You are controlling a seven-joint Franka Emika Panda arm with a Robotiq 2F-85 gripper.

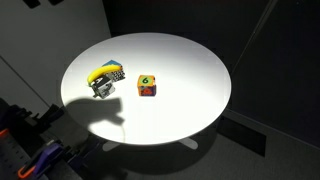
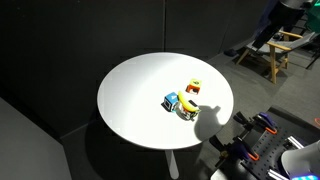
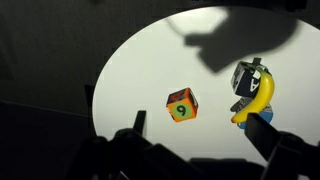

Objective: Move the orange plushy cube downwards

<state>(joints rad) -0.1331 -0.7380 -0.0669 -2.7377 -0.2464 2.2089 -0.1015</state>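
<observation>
Resting on the round white counter (image 1: 190, 70), the orange plushy cube (image 1: 146, 86) sits near the yellow banana on two patterned blocks (image 1: 106, 78), not touching it. Wrist view: tool (image 3: 200, 135) spread, empty, clear of the cube.

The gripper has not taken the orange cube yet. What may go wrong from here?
1. The yellow banana on two patterned blocks lies close beside the small soft orange cube; the open gripper might bump it while descending.
2. The cube looks soft, so it may squash or slip in the grasp.
3. The round white table has no raised rim; a long move could push the cube off.
</observation>
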